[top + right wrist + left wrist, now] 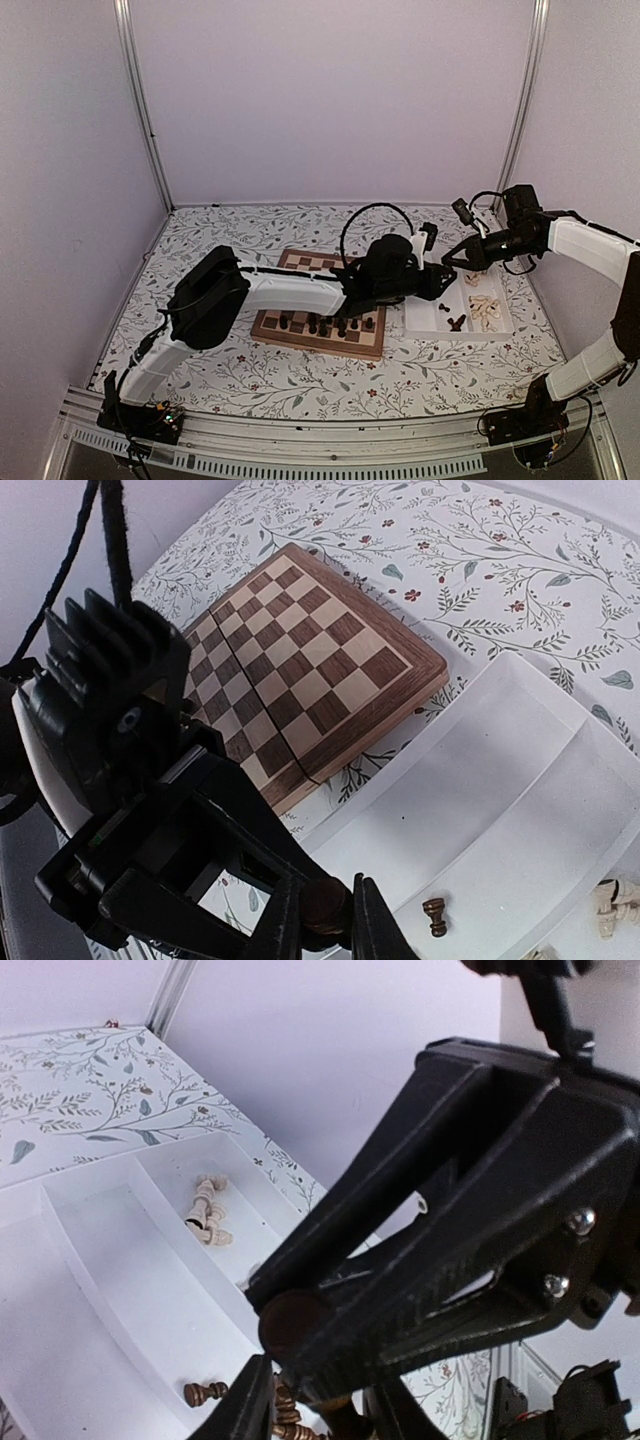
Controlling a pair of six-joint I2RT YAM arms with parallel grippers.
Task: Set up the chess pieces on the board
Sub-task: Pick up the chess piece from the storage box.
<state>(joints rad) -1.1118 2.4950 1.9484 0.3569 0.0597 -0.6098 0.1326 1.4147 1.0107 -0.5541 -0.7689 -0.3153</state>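
**Two end effectors meet over the tray, a dark piece clenched in the right one**

The board (300, 670) lies flat on the flowered bench (300, 380), roughly in the middle, with its centre seam running from left to right. A row of dark pieces (325, 325) stands along its near edge, partly hidden under the left arm, which reaches across the board towards the right.

Just to the right of the board sits a white tray (480, 810) with long compartments. Cream pieces (207, 1222) lie heaped in its right-hand compartment. A loose dark piece (435, 912) lies on its side on the tray floor, closer to the middle.

The right end effector (322, 925) hangs above the left part of the tray. Its two fingers are clenched on a single held dark piece (322, 908), whose rounded brown end shows between the tips in the right wrist view.

The left end effector (315, 1422) comes in from the left and points at the same spot, tip to tip with the right one. Only its fingertips show at the bottom edge of the left wrist view. They stand somewhat apart with brown turned shapes between them, but I cannot tell whether they press on anything or are released
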